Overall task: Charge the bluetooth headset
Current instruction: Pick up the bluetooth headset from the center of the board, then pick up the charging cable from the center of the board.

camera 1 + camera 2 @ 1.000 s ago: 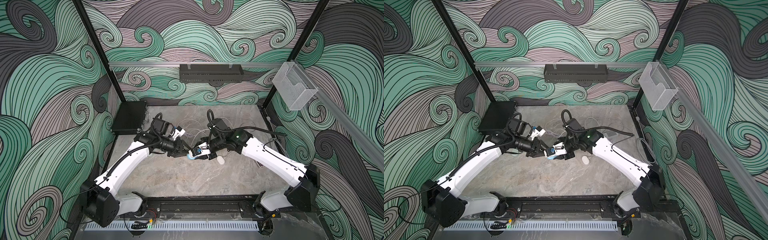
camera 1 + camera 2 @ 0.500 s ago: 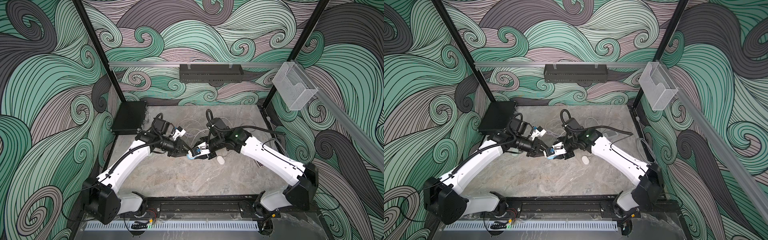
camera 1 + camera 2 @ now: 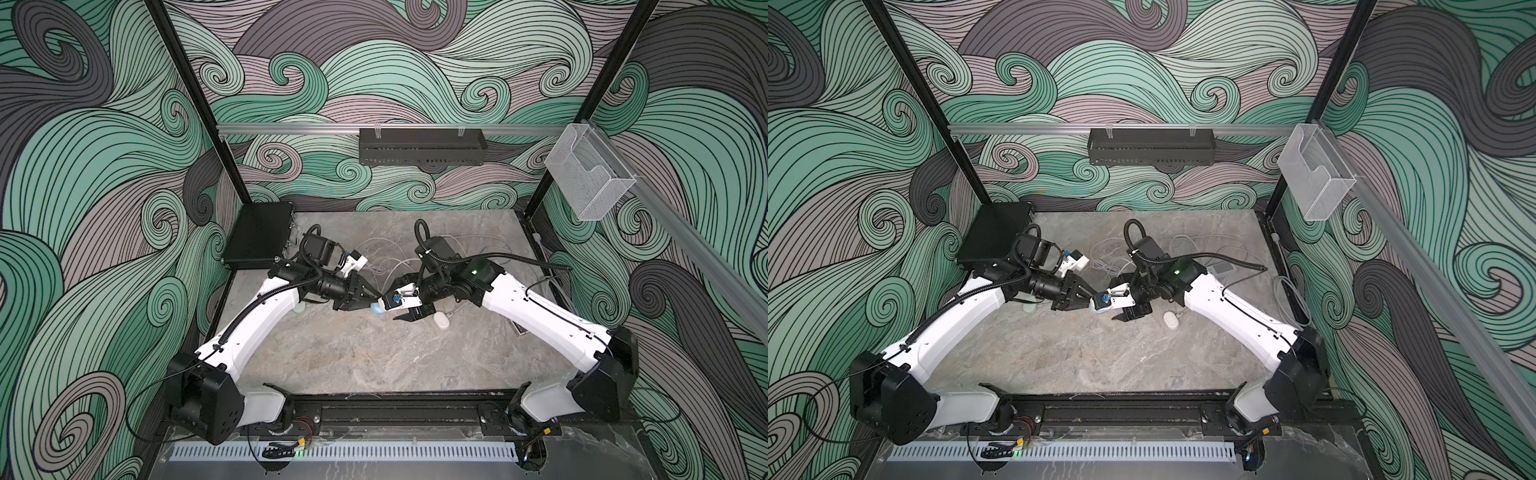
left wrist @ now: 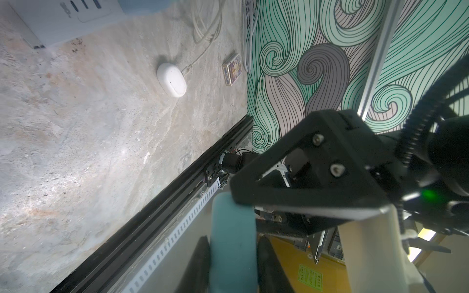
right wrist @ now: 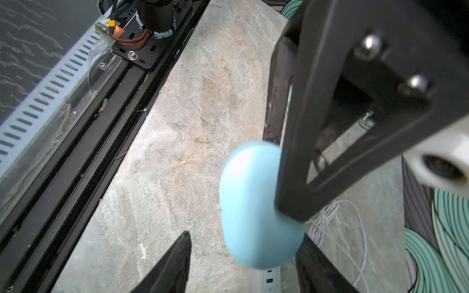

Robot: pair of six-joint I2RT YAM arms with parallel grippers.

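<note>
Our left fingers (image 4: 200, 266) pinch the blue headset case (image 5: 253, 203); our right fingers (image 5: 175, 263) gape wide. We should withdraw rightward without brushing it.

A black case (image 3: 259, 235) sat at the bench's (image 3: 374, 353) far left corner; a black tray (image 3: 422, 145) hung on the back wall; a clear holder (image 3: 588, 183) hung from the right rail; a small printed box (image 4: 231, 69) lay near the wall.

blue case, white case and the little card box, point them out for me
blue case (image 5: 251, 203): right wrist view, on its broad rounded face.
white case (image 4: 171, 80): left wrist view, middle of its top surface.
card box (image 4: 231, 69): left wrist view, centre of its printed face.
</note>
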